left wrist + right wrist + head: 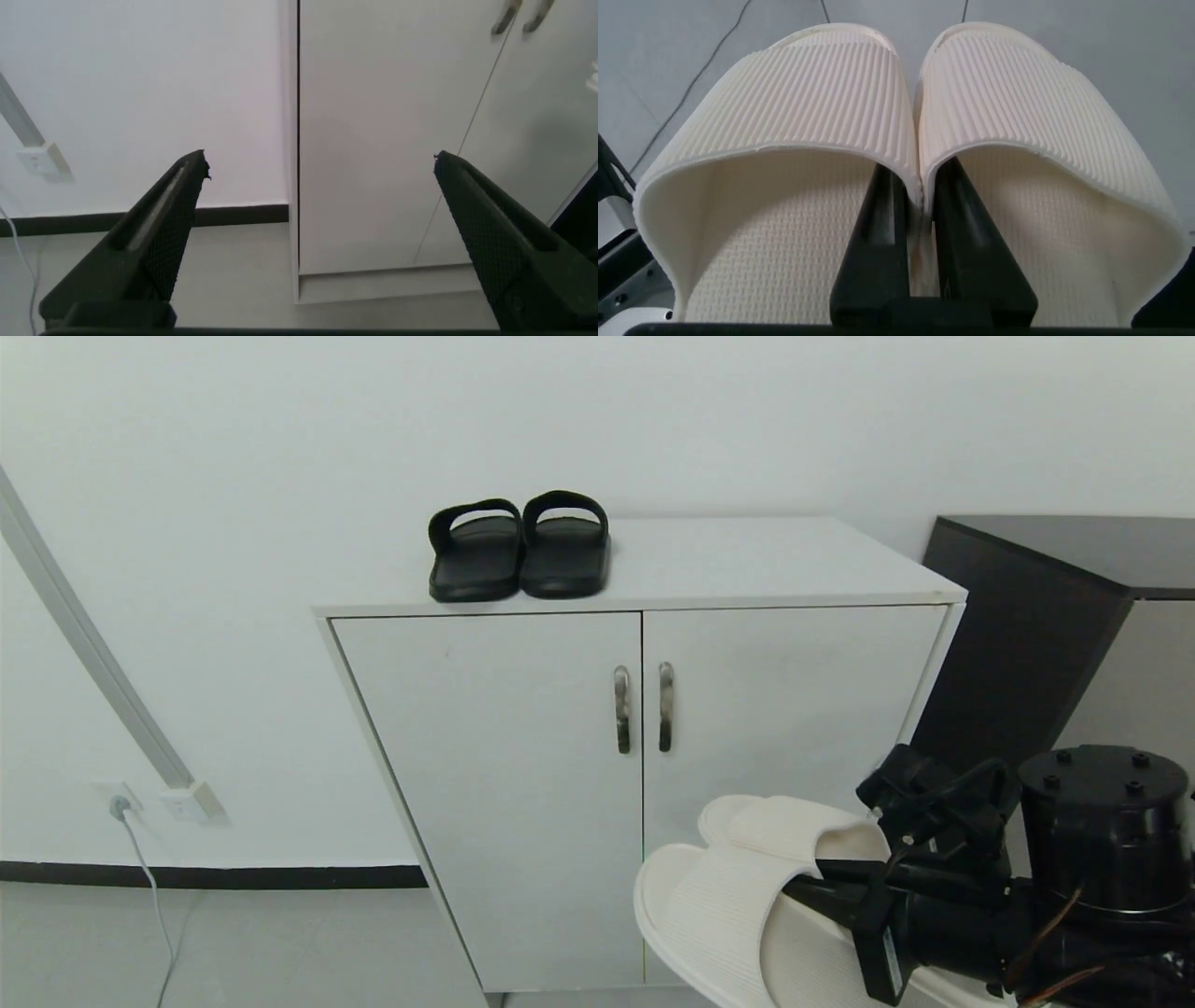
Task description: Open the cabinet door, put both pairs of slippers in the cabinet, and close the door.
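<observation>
Head view: cabinet (485,784) doors both shut, handles (622,709) side by side at the centre seam. Black slippers (519,553) sit paired on the cabinet top, left half. My right pincer (920,182) is clamped on the white slippers (813,121), one finger under each strap, low before the right door. My left pincer (320,161) stands apart, facing the left door.

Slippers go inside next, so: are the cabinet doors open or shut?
Shut. Both cabinet doors lie flush, their handles side by side, no gap between them.
</observation>
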Motion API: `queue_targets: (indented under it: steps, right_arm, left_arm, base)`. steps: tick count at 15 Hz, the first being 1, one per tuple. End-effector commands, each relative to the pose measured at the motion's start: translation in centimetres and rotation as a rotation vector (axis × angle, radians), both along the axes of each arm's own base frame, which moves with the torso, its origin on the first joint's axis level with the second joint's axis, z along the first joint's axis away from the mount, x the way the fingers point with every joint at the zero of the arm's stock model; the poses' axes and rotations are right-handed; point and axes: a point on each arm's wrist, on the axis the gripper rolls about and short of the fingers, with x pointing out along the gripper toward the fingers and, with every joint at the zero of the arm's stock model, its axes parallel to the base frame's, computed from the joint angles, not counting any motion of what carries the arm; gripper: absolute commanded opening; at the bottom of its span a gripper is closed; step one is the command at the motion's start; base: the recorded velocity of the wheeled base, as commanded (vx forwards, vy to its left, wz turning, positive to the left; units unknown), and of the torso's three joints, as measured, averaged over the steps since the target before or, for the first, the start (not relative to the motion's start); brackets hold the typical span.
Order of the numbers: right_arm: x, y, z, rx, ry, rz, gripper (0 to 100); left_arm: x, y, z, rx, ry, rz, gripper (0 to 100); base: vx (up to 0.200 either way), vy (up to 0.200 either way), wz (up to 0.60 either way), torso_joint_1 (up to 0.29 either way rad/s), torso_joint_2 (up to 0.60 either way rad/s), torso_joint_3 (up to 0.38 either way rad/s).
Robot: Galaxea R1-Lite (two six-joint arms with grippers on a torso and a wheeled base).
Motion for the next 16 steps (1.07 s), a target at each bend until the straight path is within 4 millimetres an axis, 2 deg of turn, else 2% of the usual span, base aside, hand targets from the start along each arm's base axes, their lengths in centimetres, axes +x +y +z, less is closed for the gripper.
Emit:
queue_targets:
  steps: [1, 8, 16]
  right_arm:
    - [-0.1, -0.08, -0.22, -0.003, 0.009, 0.003, 0]
    - [-0.21, -0.08, -0.48, -0.015, 0.011, 0.011, 0]
    - [-0.52, -0.23, -0.55, 0.001, -0.008, 0.016, 0]
  left_arm:
    - [0.01, 0.0, 0.0, -0.001, 0.001, 0.0, 100]
    - [0.01, 0.0, 0.0, 0.001, 0.001, 0.0, 100]
    - [0.01, 0.0, 0.0, 0.001, 0.001, -0.001, 100]
  base:
    - [0.0, 0.0, 0.0, -0.105, 0.47, 0.354]
    - [0.0, 0.0, 0.0, -0.065, 0.44, 0.382]
    - [0.0, 0.0, 0.0, 0.0, 0.02, 0.02]
